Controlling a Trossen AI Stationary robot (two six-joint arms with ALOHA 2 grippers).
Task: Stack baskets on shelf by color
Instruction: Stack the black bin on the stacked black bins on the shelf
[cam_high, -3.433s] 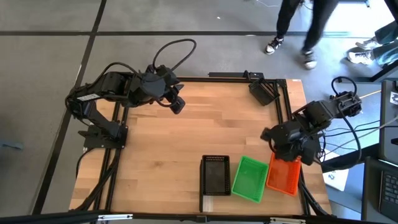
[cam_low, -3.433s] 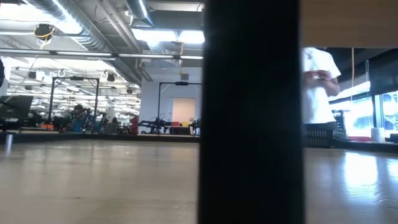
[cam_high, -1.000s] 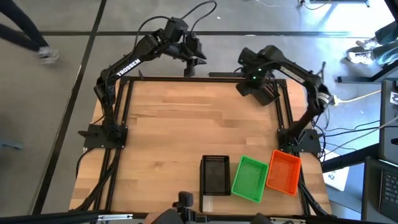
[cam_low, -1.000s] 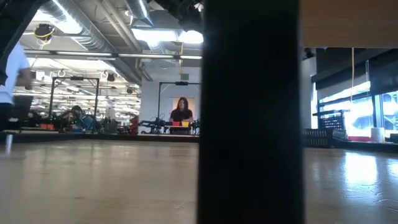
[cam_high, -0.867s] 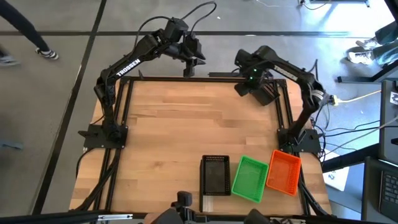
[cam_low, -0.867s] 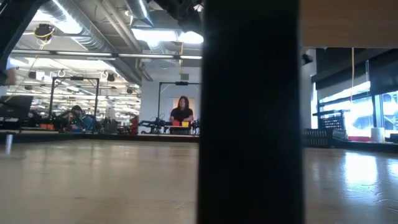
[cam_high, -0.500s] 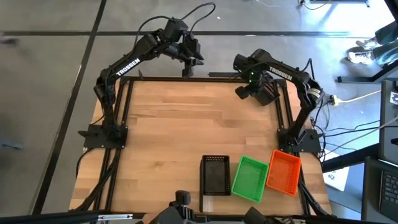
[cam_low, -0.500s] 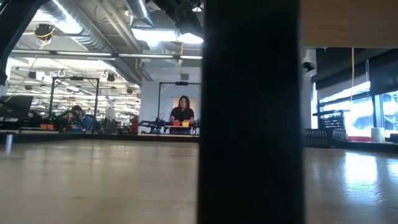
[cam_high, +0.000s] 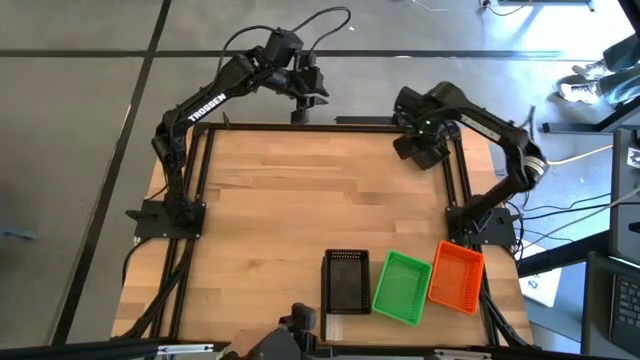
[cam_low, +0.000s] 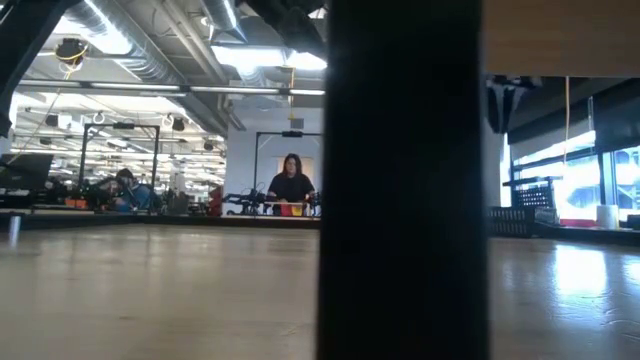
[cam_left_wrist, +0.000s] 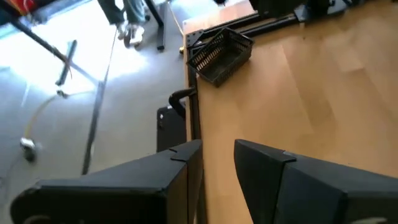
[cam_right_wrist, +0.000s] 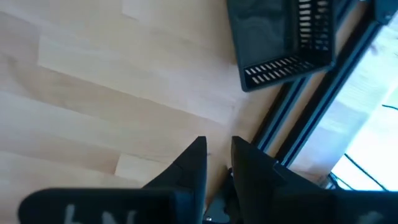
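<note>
High view: two black baskets (cam_high: 347, 282) (cam_high: 424, 148), one green (cam_high: 402, 287), one orange (cam_high: 456, 276).

Lying bare across the middle of the tabletop (cam_high: 300, 200), from 9 o'clock round to 3, and giving wide passage there. Crowding the 5 to 6 o'clock edge in a row: front black basket (cam_high: 347, 282), green basket (cam_high: 402, 287) and orange basket (cam_high: 456, 276), the last two pressed close, only a slim gap showing beside the black one. Blocking the 1 o'clock corner: corner black basket (cam_right_wrist: 280, 37), with the right gripper (cam_right_wrist: 216, 146) hanging just beside it. Hovering beyond the 12 o'clock rail, off the wood: left gripper (cam_left_wrist: 217, 146). Hemming the sides: black frame rails (cam_high: 190, 200).
</note>
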